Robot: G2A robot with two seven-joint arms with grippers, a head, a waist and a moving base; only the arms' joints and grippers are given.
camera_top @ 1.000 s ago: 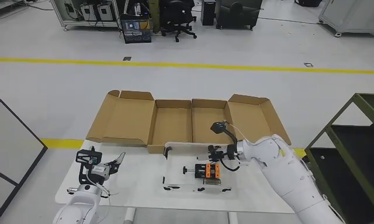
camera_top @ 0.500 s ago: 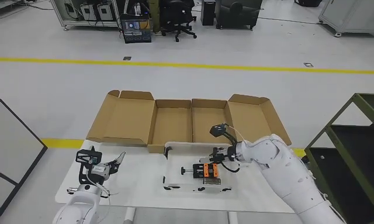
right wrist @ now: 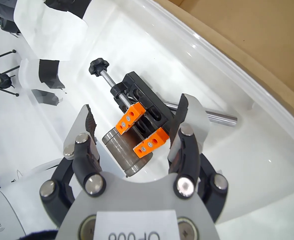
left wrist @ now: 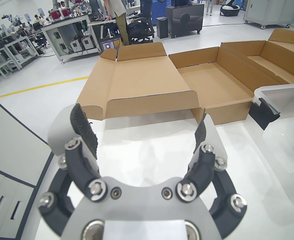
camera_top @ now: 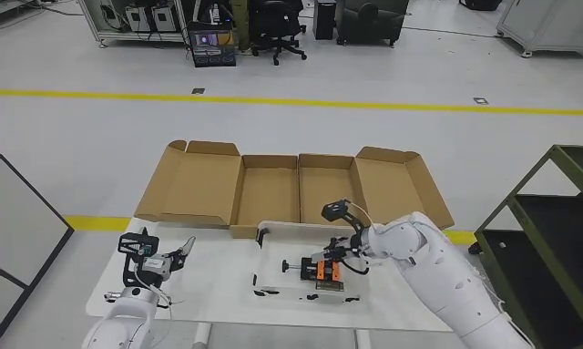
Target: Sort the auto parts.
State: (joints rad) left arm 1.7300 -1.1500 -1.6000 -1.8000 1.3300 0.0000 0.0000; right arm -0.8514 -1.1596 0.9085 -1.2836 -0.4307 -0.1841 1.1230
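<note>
A clear plastic bin [camera_top: 273, 232] [right wrist: 212, 58] on the white table holds the parts. A black clamp with orange jaw blocks and a screw knob [right wrist: 137, 111] [camera_top: 321, 270] lies in it, over a grey metal cylinder [right wrist: 123, 149] and a thin steel rod [right wrist: 219, 118]. My right gripper [right wrist: 134, 116] [camera_top: 334, 254] is open just above the clamp, fingers either side of the orange blocks, nothing held. My left gripper [left wrist: 142, 123] [camera_top: 182, 251] stands open and empty over the table's left part.
Two open cardboard boxes [camera_top: 269, 189] [camera_top: 330, 180] with flaps spread stand behind the bin; the left one [left wrist: 212, 83] is bare inside. Pieces of black tape stick to the bin's walls. A green rack [camera_top: 537, 230] stands at the right.
My right gripper has moved left and down over the bin toward the clamp. The clamp has shifted slightly left. The left arm has not moved.
</note>
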